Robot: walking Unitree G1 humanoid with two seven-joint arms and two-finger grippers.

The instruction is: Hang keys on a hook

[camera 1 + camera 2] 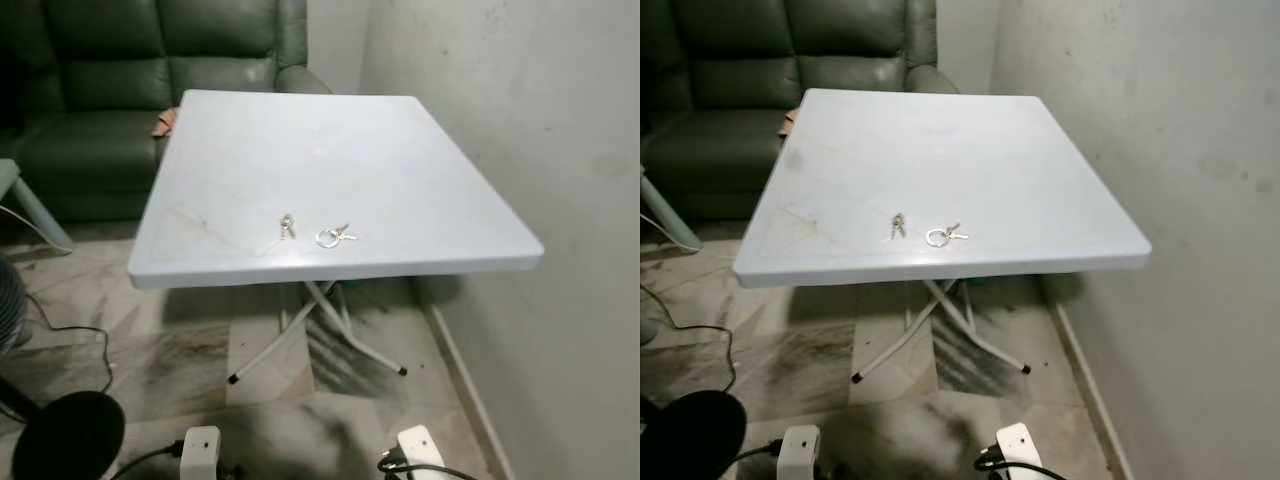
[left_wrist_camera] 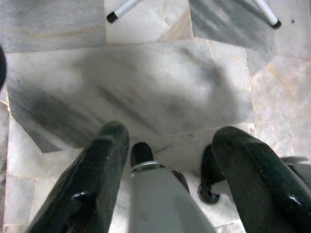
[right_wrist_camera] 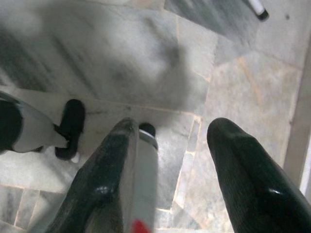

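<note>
Both arms just hang down at the robot's sides, pointing at the floor. The left gripper (image 2: pixel 165 174) has its two black fingers (image 2: pixel 92 184) spread apart with a wide gap between them, nothing in there. Same deal with the right gripper (image 3: pixel 180 179): fingers (image 3: pixel 248 179) parted, holding nothing. In the head views you can see the two white wrists poking into the bottom edge, left wrist (image 1: pixel 201 452) on the left, right wrist (image 1: pixel 421 447) on the right, both low and well short of anything. A silver-grey leg part with a black foot shows under each gripper.
</note>
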